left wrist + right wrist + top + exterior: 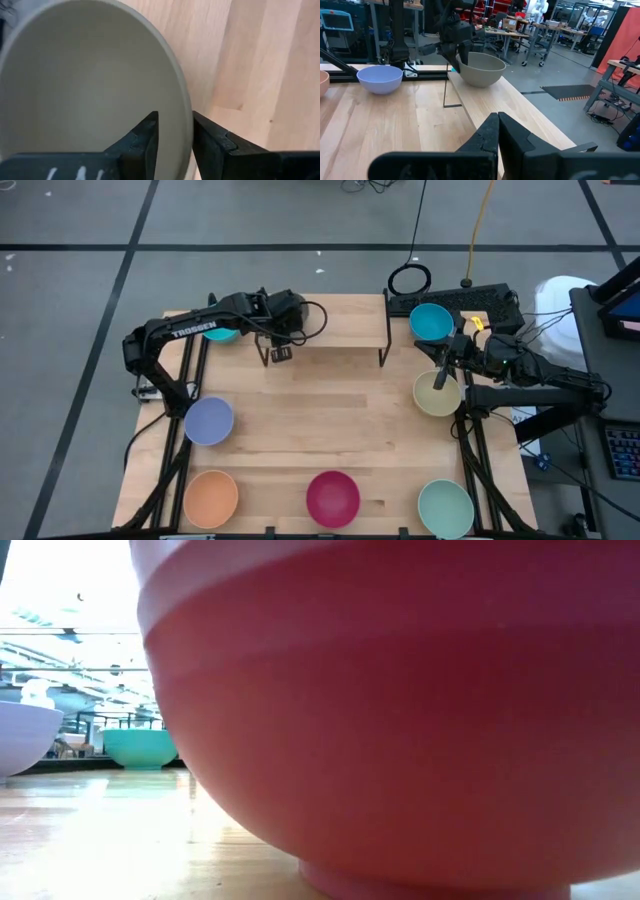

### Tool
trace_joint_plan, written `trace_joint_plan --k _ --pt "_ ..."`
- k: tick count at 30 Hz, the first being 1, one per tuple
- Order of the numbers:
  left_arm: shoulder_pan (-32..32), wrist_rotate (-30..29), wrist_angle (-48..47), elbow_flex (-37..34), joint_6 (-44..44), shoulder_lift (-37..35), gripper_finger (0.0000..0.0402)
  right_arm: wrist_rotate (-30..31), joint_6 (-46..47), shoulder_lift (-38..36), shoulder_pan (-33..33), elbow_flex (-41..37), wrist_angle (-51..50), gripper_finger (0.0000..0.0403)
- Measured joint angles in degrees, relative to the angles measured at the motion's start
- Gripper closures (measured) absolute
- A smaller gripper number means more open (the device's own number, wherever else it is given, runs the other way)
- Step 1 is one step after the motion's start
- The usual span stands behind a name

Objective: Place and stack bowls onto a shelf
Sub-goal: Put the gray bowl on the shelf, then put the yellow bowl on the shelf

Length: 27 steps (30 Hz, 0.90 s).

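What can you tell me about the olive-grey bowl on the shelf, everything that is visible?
The olive-grey bowl is small, round and plain, with a smooth matte inside. It sits upright on the light wooden shelf, near one end. The left gripper straddles its rim, one finger inside and one outside, jaws slightly apart. Nothing lies in it.

We read white capitals, apparently "TROSSEN", along the dark left robot arm in the high view; we find nothing else legible.
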Motion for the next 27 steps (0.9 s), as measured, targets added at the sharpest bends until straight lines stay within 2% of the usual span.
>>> trace_joint_plan --k 16,24,27 --pt "-0.7 -0.5 3.7 0.1 -0.1 -7.8 0.0289 0.0 0.1 0.0 0.0 0.0 0.1 0.0403" --pt "-5.3 0.2 4.3 0.1 -2.2 -13.5 0.0289 0.0 0.1 0.0 0.0 0.0 4.0 0.0403" --pt "-7.6 3.0 3.6 0.1 -3.0 -15.8 0.0289 0.0 -1.3 0.0 0.0 0.0 3.0 0.0403"
